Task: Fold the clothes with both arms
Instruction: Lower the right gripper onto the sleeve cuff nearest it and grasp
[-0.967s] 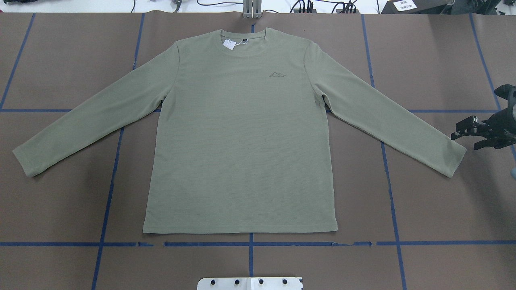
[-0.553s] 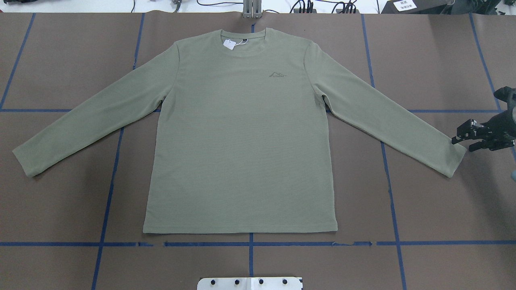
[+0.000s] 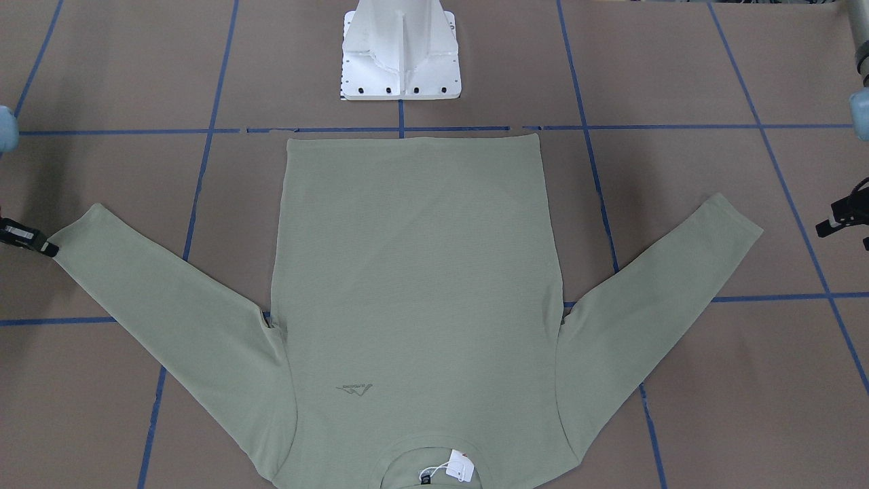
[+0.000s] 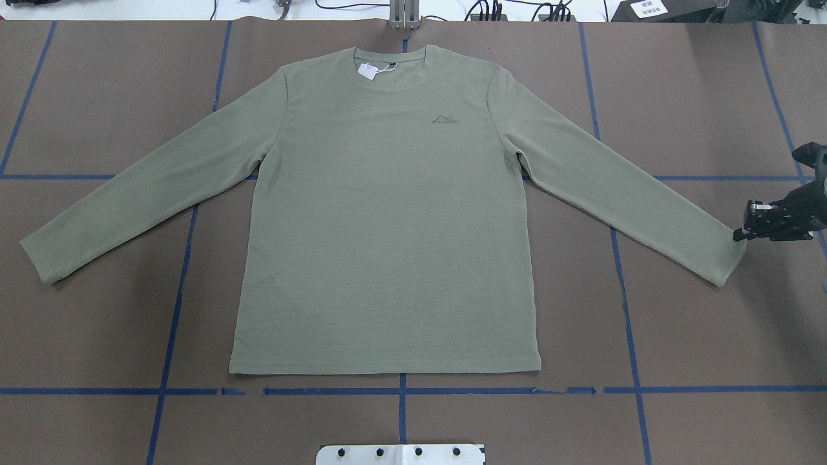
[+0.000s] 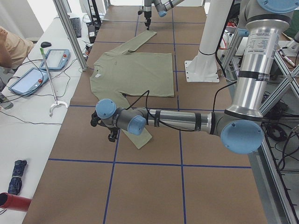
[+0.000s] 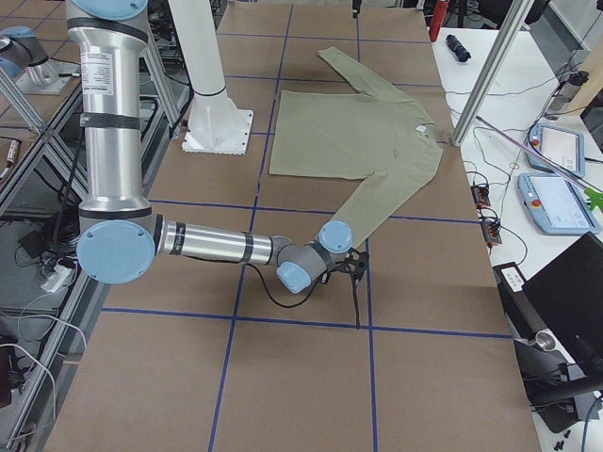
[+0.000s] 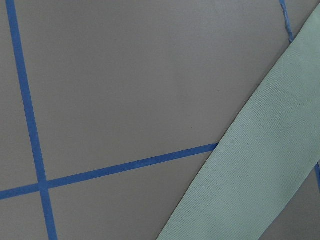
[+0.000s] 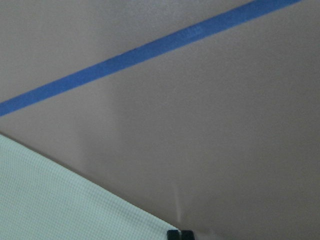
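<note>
While the sage-green shirt (image 4: 387,245) lies flat & front-up on the brown table (image 4: 97,323), its hem is nearest the robot. Farther out, the right gripper (image 4: 738,236) has its jaws narrow, nearly together, tips touching the corner of one cuff, & the left gripper (image 3: 840,224) hangs near the other cuff w/o touching; its opening I cannot tell. Farthest is the collar w/ the white hang tag (image 4: 367,71).

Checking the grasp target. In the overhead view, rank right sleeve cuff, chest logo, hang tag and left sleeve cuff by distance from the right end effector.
From the right end effector:
1. Right sleeve cuff, right at its tips, view's right.
2. Chest logo, centre-right of the chest.
3. Hang tag, at the collar.
4. Left sleeve cuff, far left.
</note>
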Available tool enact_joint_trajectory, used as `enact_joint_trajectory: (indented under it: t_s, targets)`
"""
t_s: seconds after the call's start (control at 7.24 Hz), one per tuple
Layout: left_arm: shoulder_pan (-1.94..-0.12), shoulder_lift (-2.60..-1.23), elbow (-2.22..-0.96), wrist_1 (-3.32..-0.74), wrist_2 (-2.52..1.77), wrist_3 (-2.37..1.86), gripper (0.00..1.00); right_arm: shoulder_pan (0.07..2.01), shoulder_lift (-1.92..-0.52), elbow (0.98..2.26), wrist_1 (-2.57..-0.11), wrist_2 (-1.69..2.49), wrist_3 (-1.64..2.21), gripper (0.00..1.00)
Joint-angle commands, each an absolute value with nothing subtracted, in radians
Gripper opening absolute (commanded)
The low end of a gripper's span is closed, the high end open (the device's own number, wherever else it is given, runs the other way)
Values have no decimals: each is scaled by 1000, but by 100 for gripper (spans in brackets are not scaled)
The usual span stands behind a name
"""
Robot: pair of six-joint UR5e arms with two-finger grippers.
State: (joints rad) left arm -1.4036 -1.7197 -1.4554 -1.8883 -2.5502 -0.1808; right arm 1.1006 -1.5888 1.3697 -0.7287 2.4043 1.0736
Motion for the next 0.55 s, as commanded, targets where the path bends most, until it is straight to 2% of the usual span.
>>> enact_joint_trajectory:
  t_s: [0.0, 0.28, 0.41]
  targets:
    - [-1404, -1721, -1457, -1888, -2556, -183, 100, 1101, -1611, 1434, -707, 2418, 1095, 0]
    - [-1404, -1724, -1463, -1888, -2557, -184, 100, 1086, -1585, 1553, -719, 2415, 1247, 0]
    - [-1404, -1724, -1465, -1888, -2557, -183, 100, 1075, -1503, 1587, -724, 2404, 1411, 0]
